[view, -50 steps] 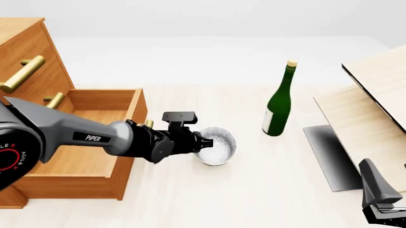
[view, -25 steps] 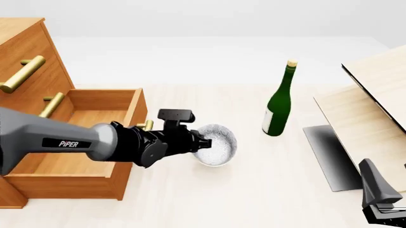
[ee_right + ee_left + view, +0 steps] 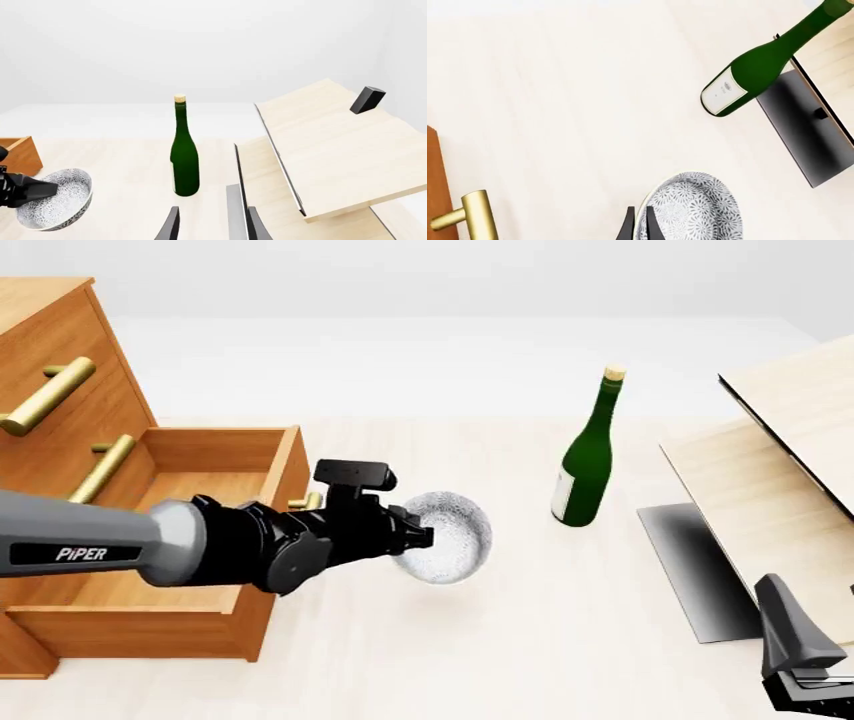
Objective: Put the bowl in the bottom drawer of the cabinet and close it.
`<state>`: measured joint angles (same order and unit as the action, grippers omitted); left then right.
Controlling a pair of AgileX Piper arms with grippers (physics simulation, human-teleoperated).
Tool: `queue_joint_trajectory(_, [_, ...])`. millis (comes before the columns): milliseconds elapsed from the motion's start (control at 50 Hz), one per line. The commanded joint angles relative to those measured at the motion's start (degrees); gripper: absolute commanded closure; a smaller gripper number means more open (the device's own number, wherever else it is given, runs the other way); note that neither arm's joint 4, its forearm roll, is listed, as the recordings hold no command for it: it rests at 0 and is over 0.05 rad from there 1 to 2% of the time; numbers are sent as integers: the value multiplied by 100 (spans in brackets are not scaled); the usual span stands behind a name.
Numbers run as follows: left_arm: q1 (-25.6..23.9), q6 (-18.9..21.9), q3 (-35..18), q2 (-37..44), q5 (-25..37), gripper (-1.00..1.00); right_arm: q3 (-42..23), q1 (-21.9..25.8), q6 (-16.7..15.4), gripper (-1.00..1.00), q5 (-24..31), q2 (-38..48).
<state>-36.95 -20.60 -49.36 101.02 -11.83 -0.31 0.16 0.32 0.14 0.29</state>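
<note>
the cabinet [image 3: 60, 350] is my landmark. its bottom drawer [image 3: 200, 540] is pulled out and open toward the surface [image 3: 441, 660], brass handle just in front of it. the pale wood panel structure [image 3: 787, 440] is well apart from the cabinet on the far side, with the green bottle [image 3: 587, 455] upright between the two.

my left end effector [image 3: 424, 536] is clenched on the bowl [image 3: 447, 537], fingers pinching the rim wall on the side nearest the cabinet; the left wrist view shows the two tips straddling the rim edge [image 3: 640, 225]. the bowl is off the surface, tilted so its mouth faces away from the cabinet, just beside the drawer's open front corner, not yet over the drawer.

handling, my judgement: stiff, light, likely ceramic so breakable, glazed so slippery. a rim pinch is the only real hold on deep sides, and it lets the bowl swing, so keep the move slow and set it down low in the drawer.

versus a second ago: the bowl sat on the surface, mouth up; now it is raised and tipped, and my left arm has drawn back toward the cabinet. bottle and drawer unchanged.

my right end effector [image 3: 208, 227] is parked near the panel structure, fingers parted, holding nothing.
</note>
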Motion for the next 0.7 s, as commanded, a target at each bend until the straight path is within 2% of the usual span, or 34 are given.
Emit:
queue_joint_trajectory(20, [75,0,145,-375,23,100,0,-2,-1,-100,-2,2])
queue_joint_trajectory(700, [61,48,615,-1227,55,100,0,-2,-3,-100,-3,2])
